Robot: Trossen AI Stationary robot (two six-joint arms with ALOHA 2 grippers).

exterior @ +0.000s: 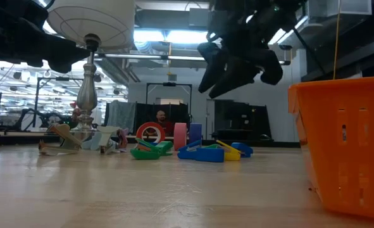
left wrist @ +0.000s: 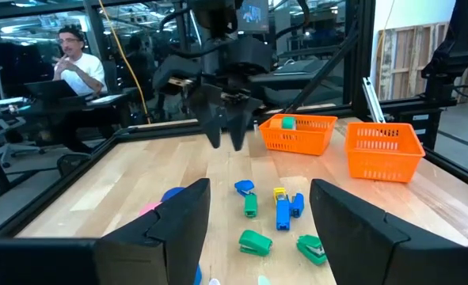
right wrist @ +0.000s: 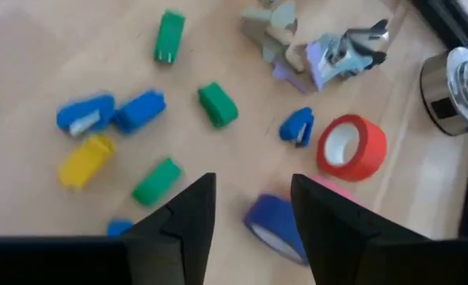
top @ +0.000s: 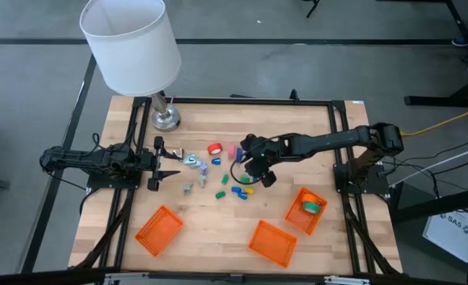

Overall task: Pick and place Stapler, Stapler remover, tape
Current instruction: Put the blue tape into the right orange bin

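Note:
Rolls of tape stand on edge mid-table: red [right wrist: 351, 146], pink [right wrist: 332, 190] and blue [right wrist: 269, 226]. Small blue [right wrist: 85, 115], yellow [right wrist: 85, 161] and green [right wrist: 218, 104] staplers lie on the wood toward the near side of them. Several stapler removers [right wrist: 344, 51] lie toward the lamp. My right gripper [top: 259, 174] hangs open well above the table, slanting down over the blue roll, with nothing between its fingers [right wrist: 190, 210]. My left gripper [left wrist: 259, 190] waits open and level at the table's left side.
A white-shaded lamp [top: 131, 43] stands at the far left, its metal base [right wrist: 459, 87] near the red roll. Three orange baskets sit along the near side [top: 158, 229] [top: 273, 241] [top: 301, 214]; the right one holds a green tape roll [top: 310, 207]. A person [left wrist: 75, 67] sits beyond the table.

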